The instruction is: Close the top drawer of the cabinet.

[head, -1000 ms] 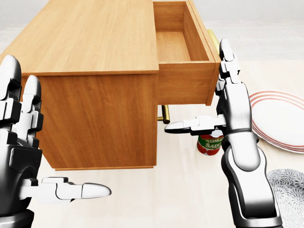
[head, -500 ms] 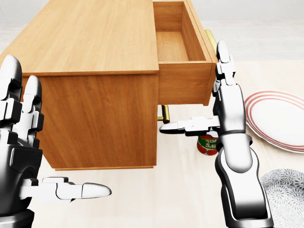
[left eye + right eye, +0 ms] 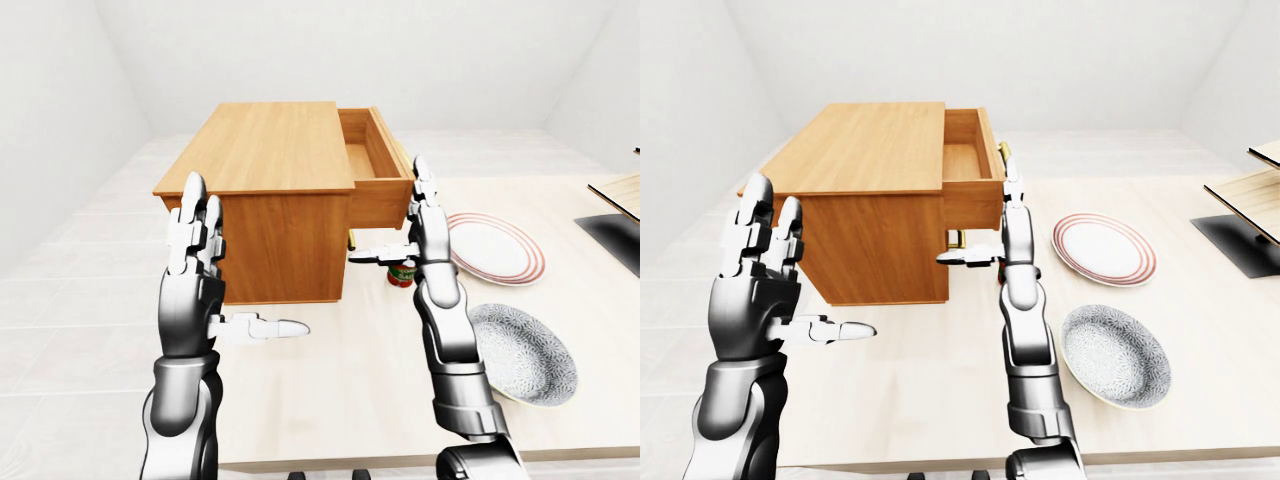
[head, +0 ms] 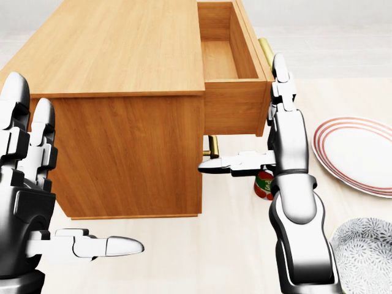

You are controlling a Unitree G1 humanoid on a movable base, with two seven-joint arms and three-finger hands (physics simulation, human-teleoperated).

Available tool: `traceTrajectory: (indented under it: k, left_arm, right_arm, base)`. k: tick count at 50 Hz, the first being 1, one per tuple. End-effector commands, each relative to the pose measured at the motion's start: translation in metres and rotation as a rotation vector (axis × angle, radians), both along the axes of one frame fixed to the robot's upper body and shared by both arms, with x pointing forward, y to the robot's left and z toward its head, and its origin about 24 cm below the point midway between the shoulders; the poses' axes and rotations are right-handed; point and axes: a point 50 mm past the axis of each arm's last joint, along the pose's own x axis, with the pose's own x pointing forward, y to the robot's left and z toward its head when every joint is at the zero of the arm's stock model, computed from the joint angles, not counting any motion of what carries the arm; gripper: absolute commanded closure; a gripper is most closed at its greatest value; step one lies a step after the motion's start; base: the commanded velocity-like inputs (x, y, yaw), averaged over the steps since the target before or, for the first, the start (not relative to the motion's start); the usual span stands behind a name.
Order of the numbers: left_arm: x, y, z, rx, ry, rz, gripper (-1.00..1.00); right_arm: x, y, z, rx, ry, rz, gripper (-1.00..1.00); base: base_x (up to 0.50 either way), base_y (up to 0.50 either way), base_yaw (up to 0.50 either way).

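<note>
Now the top drawer (image 4: 236, 79) sticks out of the cabinet (image 4: 116, 86) toward the head view's right, still open and empty. Right hand (image 4: 278, 131) stands upright against the drawer's face, fingers (image 4: 280, 82) straight and together, thumb jutting left under the drawer. Left hand (image 4: 30, 184) hovers at lower left, fingers spread, holding nothing. Can (image 4: 264, 184) peeks out beside the right wrist; striped plate (image 4: 358, 153) and patterned bowl (image 3: 525, 352) lie to the right

cabinet (image 4: 122, 55): matt wood grain | drawer handle (image 4: 266, 50): shiny brass | right robot hand (image 4: 278, 131): glossy metal
</note>
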Motion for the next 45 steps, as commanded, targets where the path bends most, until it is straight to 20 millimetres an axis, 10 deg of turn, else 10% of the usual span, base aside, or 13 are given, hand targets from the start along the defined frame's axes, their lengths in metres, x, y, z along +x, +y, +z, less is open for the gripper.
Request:
traceTrajectory:
  k: [1,45]
  left_arm:
    - [0.001,-0.001,-0.001,0.0,0.003,-0.002,-1.0]
    - [0.0,0.0,0.0,-0.005,0.0,-0.007,-1.0]
  right_arm:
    - [-0.008,0.065,-0.045,-0.054,0.181,0.275,-1.0]
    - [-0.009,0.122,-0.066,-0.079,0.282,0.408,-1.0]
  base:
    - [0.0,0.0,0.0]
    - [0.0,0.0,0.0]
